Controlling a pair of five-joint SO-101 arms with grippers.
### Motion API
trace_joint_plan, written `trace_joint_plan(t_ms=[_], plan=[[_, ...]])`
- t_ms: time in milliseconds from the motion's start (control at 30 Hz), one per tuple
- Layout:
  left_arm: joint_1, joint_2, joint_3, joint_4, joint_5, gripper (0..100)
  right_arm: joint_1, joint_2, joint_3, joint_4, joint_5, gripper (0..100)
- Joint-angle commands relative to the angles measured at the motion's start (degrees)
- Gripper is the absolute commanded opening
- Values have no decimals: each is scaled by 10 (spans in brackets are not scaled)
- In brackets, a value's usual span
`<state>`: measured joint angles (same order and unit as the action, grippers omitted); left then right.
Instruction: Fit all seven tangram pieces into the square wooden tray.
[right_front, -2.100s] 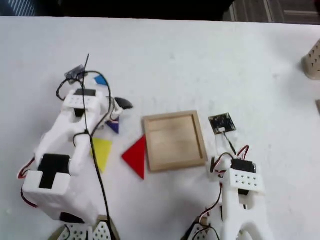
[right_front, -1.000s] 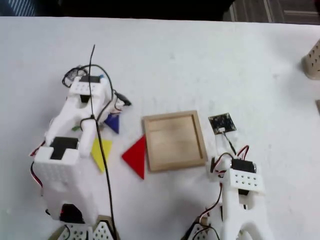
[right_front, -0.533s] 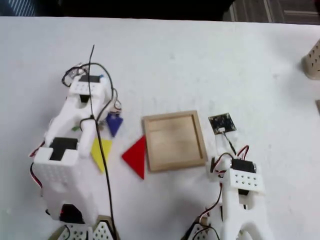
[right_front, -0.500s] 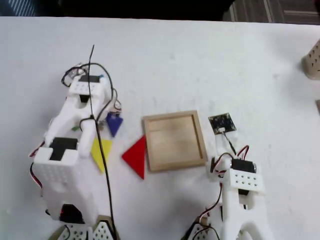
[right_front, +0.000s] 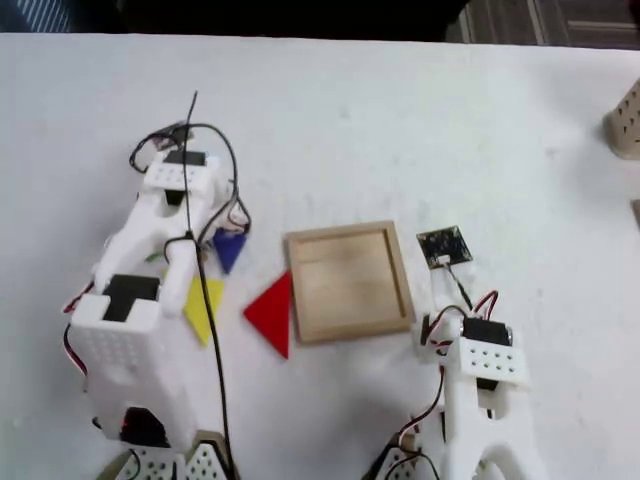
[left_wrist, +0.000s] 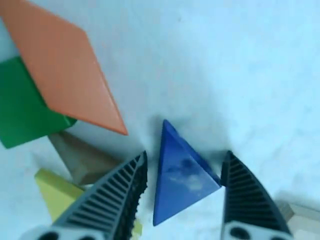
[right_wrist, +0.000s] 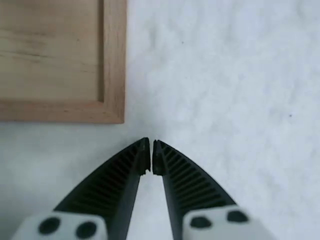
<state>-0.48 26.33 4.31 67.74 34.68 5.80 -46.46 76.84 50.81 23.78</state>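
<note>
A triangle left of tray

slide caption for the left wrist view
Left gripper open around a blue triangle, with an orange piece and a green piece beside it.

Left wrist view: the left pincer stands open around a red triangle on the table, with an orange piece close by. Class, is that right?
One thing is wrong: the colour. The left wrist view shows the left pincer open around a blue triangle, not a red one. The orange piece is close by, as stated.
</note>
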Motion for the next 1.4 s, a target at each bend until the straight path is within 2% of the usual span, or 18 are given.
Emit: trace_joint_plan(t_ms=[0, 100, 333, 633, 833, 900, 1367], plan=[[33, -44, 27, 8, -13, 328, -7, -15, -4, -7, 6, 18], [31, -70, 63, -8, -13, 363, -7, -15, -4, -7, 6, 18], [28, -62, 74, -39, -18, 358, -15, -15, -4, -7, 6, 18], [22, -5, 8, -3, -12, 352, -18, -15, -4, -7, 6, 18], [17, -2, 4, -7, -19, 163, -18, -15, -4, -7, 6, 18], [17, -2, 3, -8, -43, 125, -18, -15, -4, -7, 6, 18], [22, -27, 6, -4, -58, 124, -18, -15, -4, -7, 6, 18]])
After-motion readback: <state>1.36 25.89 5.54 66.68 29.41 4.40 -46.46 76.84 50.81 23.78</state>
